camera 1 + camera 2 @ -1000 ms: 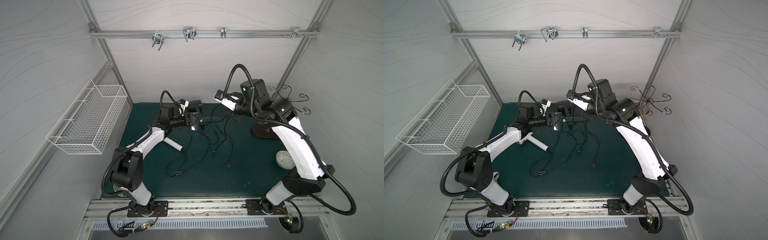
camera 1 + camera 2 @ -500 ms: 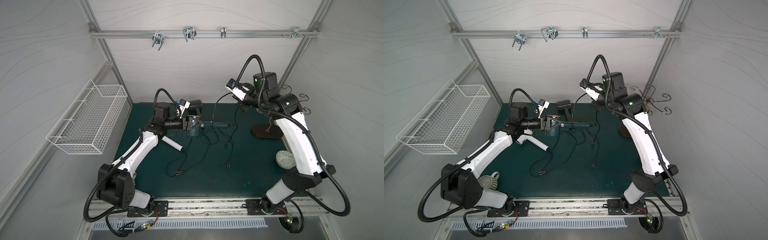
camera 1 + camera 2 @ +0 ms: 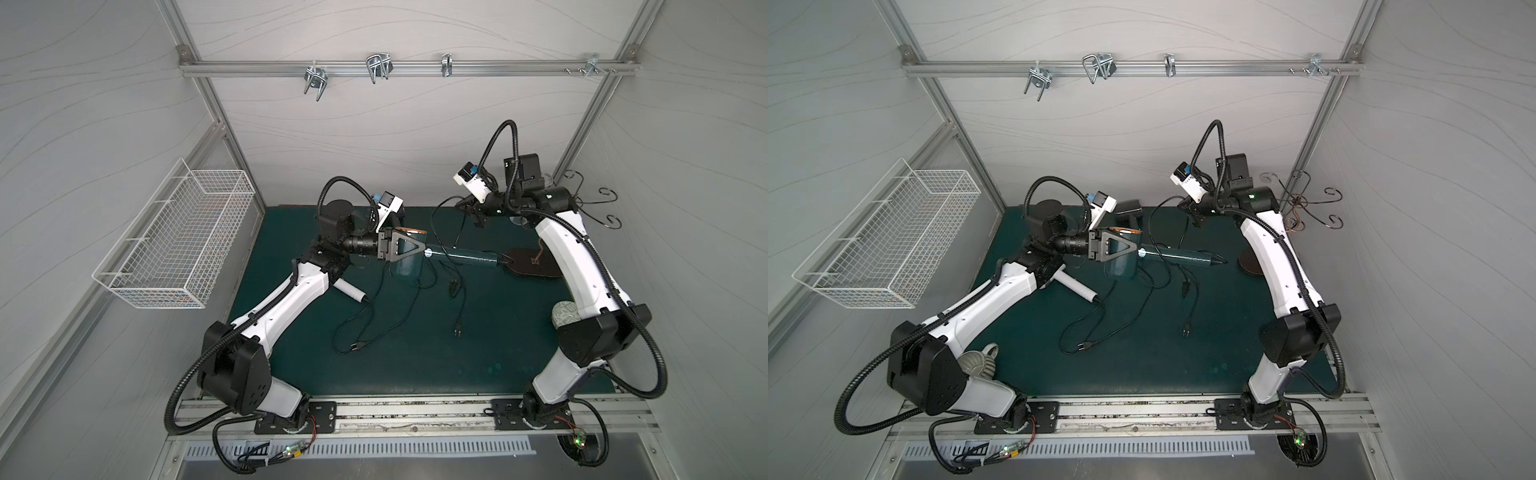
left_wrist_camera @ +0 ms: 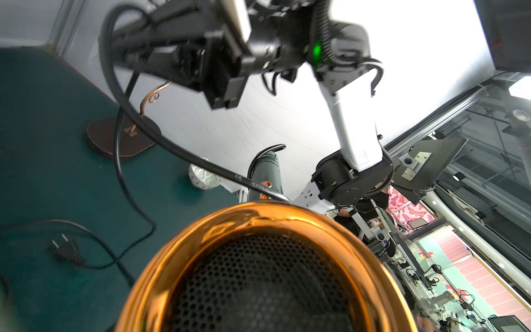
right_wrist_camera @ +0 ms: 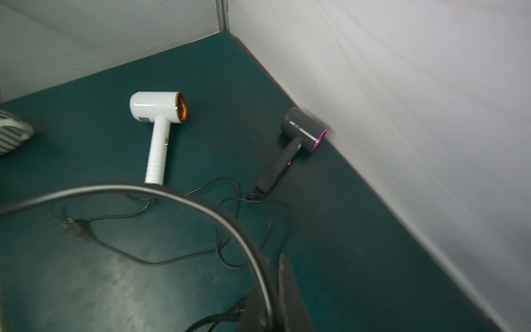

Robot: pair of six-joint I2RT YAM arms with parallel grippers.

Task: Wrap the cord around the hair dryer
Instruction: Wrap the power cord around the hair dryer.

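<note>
Progress looks early to us. The left hand point(image 3: 415, 255) clamps the barrel of the dark green hair dryer point(image 3: 461, 258) and holds it up above the bench point(image 3: 415, 365), w/ the handle pointing toward the right arm. The right hand point(image 3: 478, 214) is pinched closed on the cord point(image 3: 432, 218) and holds it raised near the back wall, apart from the dryer, so a loose loop hangs between hand and handle. In the left wrist view one strand crosses where handle meets barrel, but we cannot tell if it makes a full turn; no neat coil shows. Long slack and three plugs point(image 3: 457, 332) lie on the bench, and we cannot say which plug is ours. So in our judgement pick-up and cord grasp are done; approx. all the winding is left, plus securing the end. A white dryer point(image 5: 156, 115) and a grey dryer point(image 5: 301, 129) lie aside on the bench.
</note>
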